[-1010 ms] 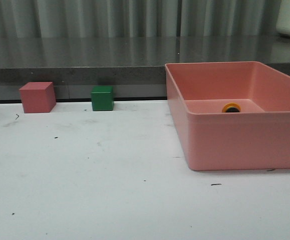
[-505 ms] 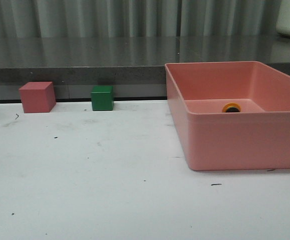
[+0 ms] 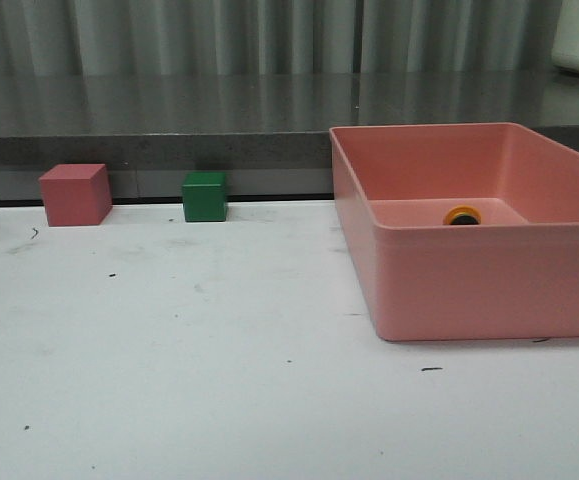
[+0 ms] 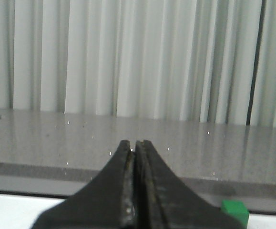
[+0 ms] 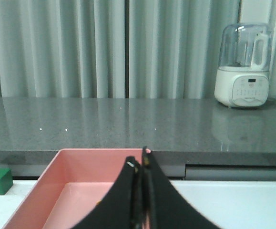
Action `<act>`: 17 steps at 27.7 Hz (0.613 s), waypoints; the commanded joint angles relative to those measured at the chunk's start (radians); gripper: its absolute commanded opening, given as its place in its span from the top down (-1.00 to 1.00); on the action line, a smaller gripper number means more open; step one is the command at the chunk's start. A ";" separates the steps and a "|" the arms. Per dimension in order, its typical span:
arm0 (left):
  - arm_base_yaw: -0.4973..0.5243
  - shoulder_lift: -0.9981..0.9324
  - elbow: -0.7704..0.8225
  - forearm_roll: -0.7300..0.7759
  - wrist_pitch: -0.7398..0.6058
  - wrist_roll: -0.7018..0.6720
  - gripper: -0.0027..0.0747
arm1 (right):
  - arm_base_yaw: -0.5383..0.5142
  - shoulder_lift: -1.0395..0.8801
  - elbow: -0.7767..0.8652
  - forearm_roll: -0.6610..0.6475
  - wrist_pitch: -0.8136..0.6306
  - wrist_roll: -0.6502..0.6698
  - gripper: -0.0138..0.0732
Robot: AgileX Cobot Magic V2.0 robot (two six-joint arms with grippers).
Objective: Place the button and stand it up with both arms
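The near stretch of the white worktop (image 3: 169, 340) carries only dark scuffs and specks in the front view, and neither arm shows there. Toward the right edge stands a pink bin (image 3: 469, 280), its near wall tall enough to hide most of the floor inside. The button (image 3: 461, 215) sits on that floor toward the bin's far wall, only its yellow cap and a dark rim below it showing over the near wall (whether it stands upright or lies tilted cannot be told). At the worktop's far edge, left of the bin, a green cube (image 3: 204, 196) rests, and farther left along the same edge a pink cube (image 3: 74, 194). In the wrist views, the left tool (image 4: 136, 148) is clenched with its fingers pressed together on nothing, and the right tool (image 5: 140, 164) is likewise clenched, held back on the near side of the bin. Beyond, a grey counter (image 5: 128, 124) bears a white appliance (image 5: 245, 67) before pale curtains (image 4: 128, 57).
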 commanded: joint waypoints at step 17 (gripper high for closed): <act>0.002 0.306 -0.124 -0.023 0.037 -0.011 0.98 | -0.004 0.422 -0.250 0.024 0.116 -0.007 0.79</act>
